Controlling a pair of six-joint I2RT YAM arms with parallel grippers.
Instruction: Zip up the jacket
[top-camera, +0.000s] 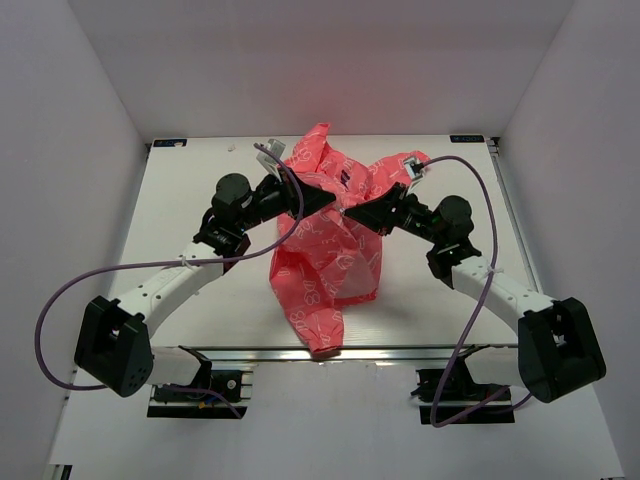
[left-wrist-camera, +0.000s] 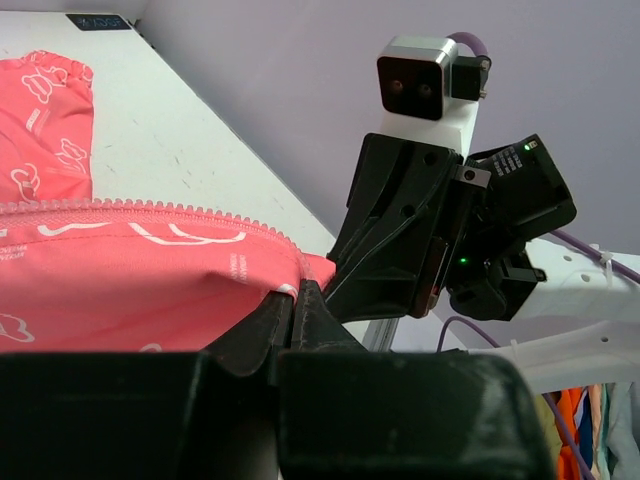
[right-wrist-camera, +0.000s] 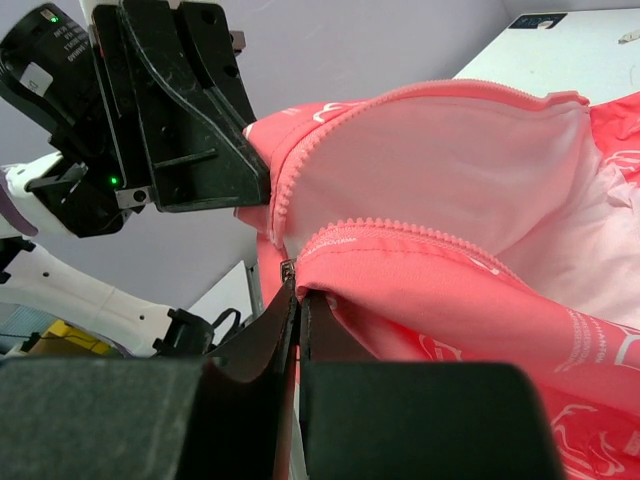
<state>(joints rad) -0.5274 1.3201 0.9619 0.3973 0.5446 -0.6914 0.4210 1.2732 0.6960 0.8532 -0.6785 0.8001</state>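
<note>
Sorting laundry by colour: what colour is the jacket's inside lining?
The lining is pale pinkish white; best in right wrist view.

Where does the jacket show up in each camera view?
Top external: the jacket, bunched at the centre of the white table.
Left wrist: left half, zipper teeth along its top edge.
Right wrist: centre and right, pale lining showing.
Shared landmark: the table, seen in all three.
</note>
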